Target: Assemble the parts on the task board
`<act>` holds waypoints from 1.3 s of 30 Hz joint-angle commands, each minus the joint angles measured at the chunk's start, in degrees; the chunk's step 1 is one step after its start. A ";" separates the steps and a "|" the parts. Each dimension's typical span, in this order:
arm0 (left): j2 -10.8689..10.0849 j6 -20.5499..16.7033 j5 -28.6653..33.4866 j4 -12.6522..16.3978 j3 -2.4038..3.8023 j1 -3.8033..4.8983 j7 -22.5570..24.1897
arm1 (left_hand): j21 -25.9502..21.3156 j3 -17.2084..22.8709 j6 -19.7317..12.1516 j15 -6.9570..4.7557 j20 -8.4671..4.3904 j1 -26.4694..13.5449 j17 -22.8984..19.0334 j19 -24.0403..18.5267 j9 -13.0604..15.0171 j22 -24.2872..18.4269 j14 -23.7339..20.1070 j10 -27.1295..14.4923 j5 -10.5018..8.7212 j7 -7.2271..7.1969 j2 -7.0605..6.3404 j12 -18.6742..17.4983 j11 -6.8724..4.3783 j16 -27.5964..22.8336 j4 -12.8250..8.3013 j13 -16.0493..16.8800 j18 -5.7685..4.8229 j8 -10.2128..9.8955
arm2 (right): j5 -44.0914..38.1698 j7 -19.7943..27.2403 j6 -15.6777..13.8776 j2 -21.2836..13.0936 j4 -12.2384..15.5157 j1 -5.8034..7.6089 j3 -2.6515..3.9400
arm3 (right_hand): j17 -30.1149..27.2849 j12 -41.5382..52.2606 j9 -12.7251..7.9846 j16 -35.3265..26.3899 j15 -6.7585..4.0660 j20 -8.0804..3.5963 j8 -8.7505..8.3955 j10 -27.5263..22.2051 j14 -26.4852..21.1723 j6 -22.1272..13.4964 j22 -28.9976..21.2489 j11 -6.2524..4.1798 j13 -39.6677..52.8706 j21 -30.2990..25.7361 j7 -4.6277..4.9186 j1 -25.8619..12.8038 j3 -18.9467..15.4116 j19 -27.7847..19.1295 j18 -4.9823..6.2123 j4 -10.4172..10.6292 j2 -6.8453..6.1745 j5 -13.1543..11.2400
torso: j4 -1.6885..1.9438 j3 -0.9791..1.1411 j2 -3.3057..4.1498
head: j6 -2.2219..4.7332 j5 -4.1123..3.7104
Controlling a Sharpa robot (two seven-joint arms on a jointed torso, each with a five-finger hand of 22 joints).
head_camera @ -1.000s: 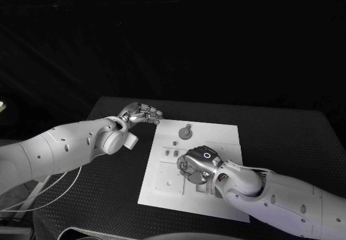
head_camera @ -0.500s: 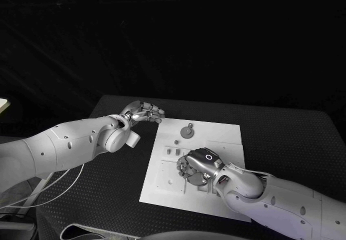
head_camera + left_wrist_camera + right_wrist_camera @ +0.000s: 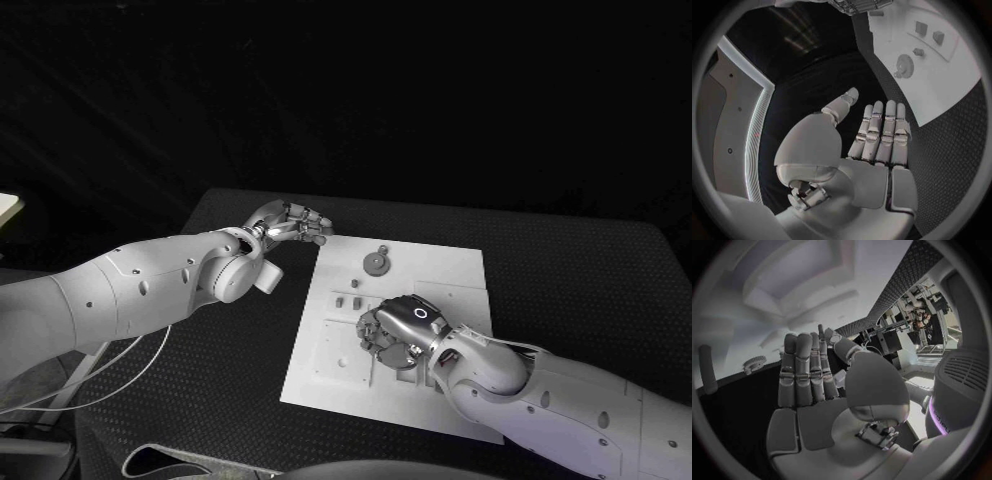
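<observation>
Hidden: my right hand (image 3: 400, 335) lies low over the middle of the task board (image 3: 447, 270), and whatever sits under its palm is covered in the head view; I cannot see whether the fingers touch a part there.
Hard to make out: the small parts (image 3: 349, 303) on the board's left half are grey specks and blocks, too small to name singly.
Right hand state: in the right wrist view my fingers (image 3: 803, 372) lie straight and side by side, the thumb set a little apart, a small part most likely held (the palm faces the board).
Left hand: my left hand (image 3: 289, 223) hangs over the black table (image 3: 577, 260) just beside the board's far left corner, off the white plate.
Left hand state: in the left wrist view the left hand's fingers (image 3: 882, 132) stretch out flat and close together, thumb angled away, holding nothing.
Task board: one white plate in the middle of the table, its long side running away from me.
Round part: one grey disc with a small knob (image 3: 375, 263) lies on the board's far half, apart from both hands; the left wrist view shows it too (image 3: 904, 65).
Other parts counted: three small blocks (image 3: 928, 36) show beyond the disc in the left wrist view.
In the way: my right forearm (image 3: 555, 400) crosses the board's near right corner.
</observation>
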 commanded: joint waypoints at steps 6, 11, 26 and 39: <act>0.11 0.75 0.32 0.09 0.04 0.04 0.48 | 0.23 -0.33 -0.21 0.00 0.03 -0.13 0.12 0.28 -0.06 -0.12 0.22 -0.26 -0.22 0.04 0.11 -0.04 0.25 -0.25 -0.04 -0.12 0.66 0.16 | -0.40 0.63 0.27 0.36 -0.53 -0.06 0.01 | -0.07 -0.32 0.11 0.03 -0.17 -0.11 0.12 0.10 -0.09 0.18 1.01 0.12 0.10 0.19 0.18 0.62 0.45 0.24 0.86 -0.02 0.15 -0.03 | 0.05 0.02 -0.02 | -0.40 0.48; 0.14 0.82 0.32 0.12 0.04 0.04 0.49 | 0.25 -0.62 -0.23 0.00 0.02 -0.46 0.26 0.30 -0.09 -0.25 0.24 -0.27 -0.51 0.04 0.20 -0.03 0.25 -0.36 -0.04 -0.17 0.67 0.17 | -0.27 0.73 0.60 0.50 -0.81 -0.06 0.01 | -0.08 -0.33 0.12 0.03 -0.17 -0.11 0.11 0.10 -0.09 0.18 1.02 0.13 0.11 0.19 0.18 0.63 0.46 0.23 0.86 -0.02 0.14 -0.03 | -0.02 0.02 0.00 | -0.51 0.72; -0.01 0.82 0.32 0.23 0.04 0.05 0.44 | 0.25 -0.69 -0.24 -0.02 0.00 -0.41 0.34 0.29 -0.11 -0.32 0.25 -0.28 -0.56 0.03 0.23 -0.03 0.24 -0.43 -0.09 -0.20 0.69 0.18 | -0.23 0.98 1.64 0.58 -1.16 -0.06 0.01 | -0.09 -0.38 0.16 0.01 -0.16 -0.09 0.10 0.11 -0.08 0.16 1.03 0.13 0.15 0.18 0.19 0.63 0.46 0.21 0.86 -0.01 0.13 -0.03 | -0.04 0.00 0.00 | -0.59 0.80; 0.08 0.80 0.32 0.12 0.04 0.05 0.45 | 0.26 -0.72 -0.25 -0.02 0.00 -0.33 0.40 0.30 -0.12 -0.38 0.27 -0.29 -0.57 0.03 0.23 -0.03 0.24 -0.48 -0.10 -0.22 0.70 0.18 | 0.13 1.11 2.11 1.04 -2.09 -0.06 0.01 | -0.10 -0.42 0.19 0.00 -0.16 -0.08 0.08 0.12 -0.07 0.15 1.05 0.14 0.18 0.17 0.20 0.61 0.46 0.19 0.86 -0.01 0.16 -0.03 | 0.11 0.08 -0.01 | -1.15 1.27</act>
